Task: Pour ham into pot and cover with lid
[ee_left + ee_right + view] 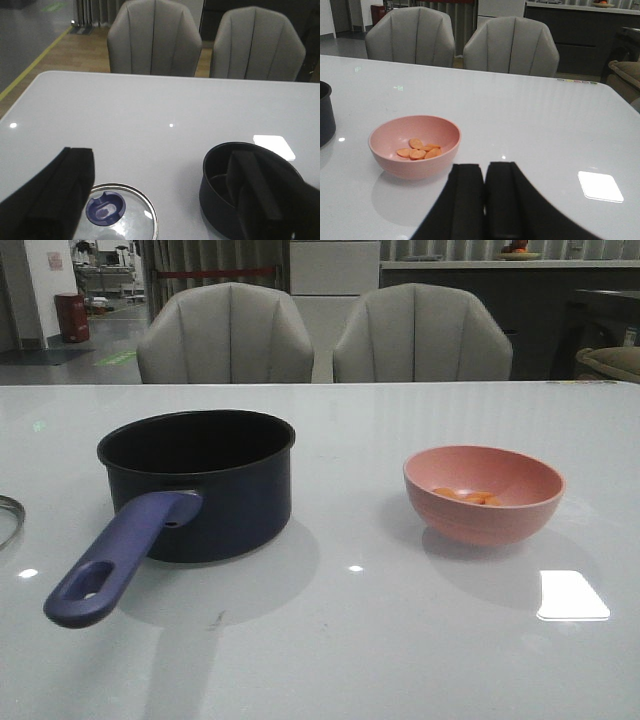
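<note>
Far left on the white table (320, 660), just a sliver of the lid (8, 518) at the front view's edge; in the left wrist view, lying flat with its dark blue knob up, glass and metal rim plain to see. Above it, the left gripper (165, 200), fingers spread wide apart, nothing between them, one finger (50, 200) over the lid's side and the other in front of the pot (200, 485). Next rightward, the pot upright, dark and apparently empty, though the inside is too shadowed to be sure; long blue-purple handle angled toward the front-left. Well apart to the right, a pink bowl (485, 495) holding the ham (470, 497), a few orange slices gathered at the bottom. Nearer than the bowl, seen only from the right wrist, the right gripper (485, 190), fingers pressed together, holding nothing. Behind the table, two grey chairs (225, 335).
</note>
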Robot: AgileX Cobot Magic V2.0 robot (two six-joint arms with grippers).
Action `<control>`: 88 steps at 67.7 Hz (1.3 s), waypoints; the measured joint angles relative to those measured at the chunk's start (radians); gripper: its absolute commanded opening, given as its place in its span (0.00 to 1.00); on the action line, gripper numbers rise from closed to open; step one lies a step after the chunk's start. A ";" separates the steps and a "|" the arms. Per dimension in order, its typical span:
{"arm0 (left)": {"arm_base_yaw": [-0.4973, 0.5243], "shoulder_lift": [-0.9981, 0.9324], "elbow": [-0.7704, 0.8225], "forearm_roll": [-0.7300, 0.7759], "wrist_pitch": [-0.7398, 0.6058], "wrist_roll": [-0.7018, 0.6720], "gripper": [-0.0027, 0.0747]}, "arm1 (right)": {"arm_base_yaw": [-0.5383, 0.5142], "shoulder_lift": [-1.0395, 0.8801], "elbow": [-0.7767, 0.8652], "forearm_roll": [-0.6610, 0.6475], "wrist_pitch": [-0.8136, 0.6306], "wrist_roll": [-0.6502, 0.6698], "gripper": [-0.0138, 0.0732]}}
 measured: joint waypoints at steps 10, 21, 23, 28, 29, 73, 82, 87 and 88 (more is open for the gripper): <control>-0.056 -0.155 0.111 -0.002 -0.028 0.000 0.79 | 0.000 0.000 0.000 0.000 0.000 0.000 0.33; -0.150 -0.216 0.183 0.022 -0.055 0.000 0.79 | 0.000 0.000 0.000 0.000 0.000 0.000 0.33; -0.163 -0.219 0.190 0.032 -0.062 0.000 0.79 | 0.000 0.000 0.000 0.000 0.000 0.000 0.33; -0.215 -0.223 0.204 0.055 -0.090 0.000 0.79 | 0.000 0.000 0.000 0.000 -0.002 0.000 0.33; -0.220 -0.225 0.207 0.060 -0.091 0.000 0.79 | 0.000 0.000 0.000 0.000 -0.002 0.000 0.33; -0.340 -0.225 0.240 0.085 -0.104 0.002 0.79 | 0.000 0.282 -0.277 0.073 0.080 0.000 0.33; -0.340 -0.225 0.240 0.085 -0.109 0.002 0.79 | 0.000 0.314 -0.281 0.108 0.082 0.000 0.33; -0.340 -0.225 0.240 0.085 -0.113 0.002 0.79 | 0.000 0.349 -0.305 0.117 0.096 0.000 0.36; -0.340 -0.225 0.240 0.085 -0.113 0.002 0.79 | 0.000 0.360 -0.311 0.117 0.102 0.000 0.37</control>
